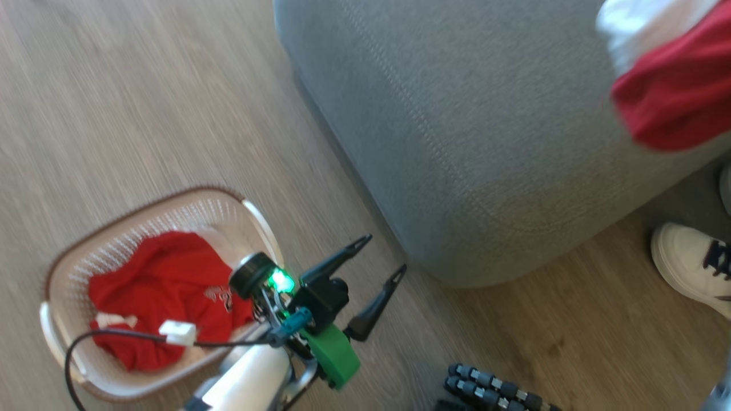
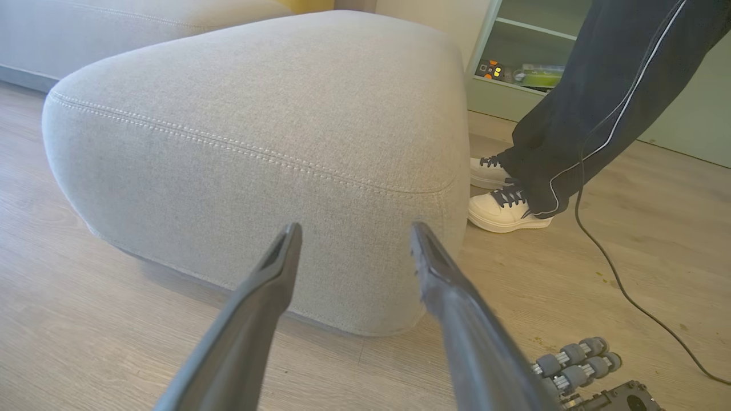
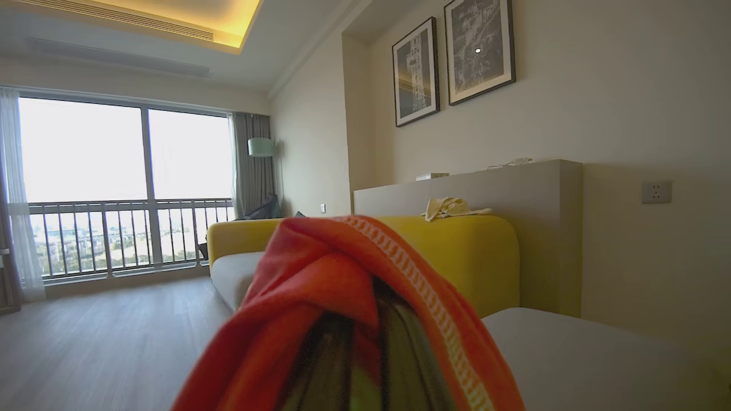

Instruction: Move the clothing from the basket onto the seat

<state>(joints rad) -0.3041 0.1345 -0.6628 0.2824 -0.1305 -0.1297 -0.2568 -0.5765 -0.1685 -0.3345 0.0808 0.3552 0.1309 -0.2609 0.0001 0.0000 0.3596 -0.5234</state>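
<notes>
Gaping beside the basket (image 1: 143, 210) (head view), left claw (image 1: 386, 252); right claw (image 3: 365, 348) clamped on red clothing (image 3: 308, 274), wrist view.

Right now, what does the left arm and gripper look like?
Left gripper: two long, slim dark fingers with pointed tips on a black body. Behind it: bright green block, teal connector, lit green light, black round cap with silver ring. Black cable with white plug runs to the pale forearm.
</notes>
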